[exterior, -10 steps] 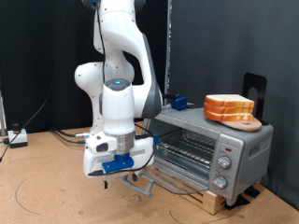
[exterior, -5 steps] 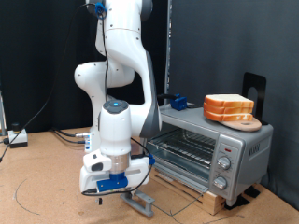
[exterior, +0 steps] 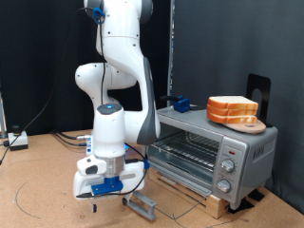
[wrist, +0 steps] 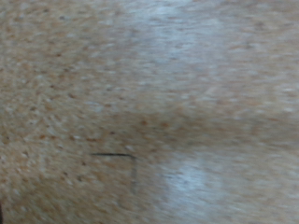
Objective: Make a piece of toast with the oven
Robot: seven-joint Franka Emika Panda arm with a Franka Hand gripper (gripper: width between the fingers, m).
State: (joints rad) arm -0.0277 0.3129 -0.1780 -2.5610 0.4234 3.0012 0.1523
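The oven (exterior: 237, 152) stands at the exterior view's right with its glass door folded down and its grey bar handle (exterior: 142, 205) near the table. The wire rack (exterior: 186, 147) inside shows nothing on it. Bread slices (exterior: 233, 107) lie stacked on a round wooden board on the oven's top; no single piece of toast shows apart from that stack. My gripper (exterior: 94, 198) hangs low over the wooden table, to the exterior view's left of the door handle, with nothing visible in it. The wrist view shows only blurred wooden table (wrist: 149, 112) and no fingers.
A column of round knobs (exterior: 226, 173) runs down the oven's front right. The oven rests on a wooden base (exterior: 220, 201). A blue object (exterior: 179, 104) sits at the oven's back left. Cables (exterior: 66, 138) lie behind the arm. A black stand (exterior: 258, 92) rises behind the bread.
My gripper has moved down and towards the exterior view's left, away from the door handle. The oven door has swung further down.
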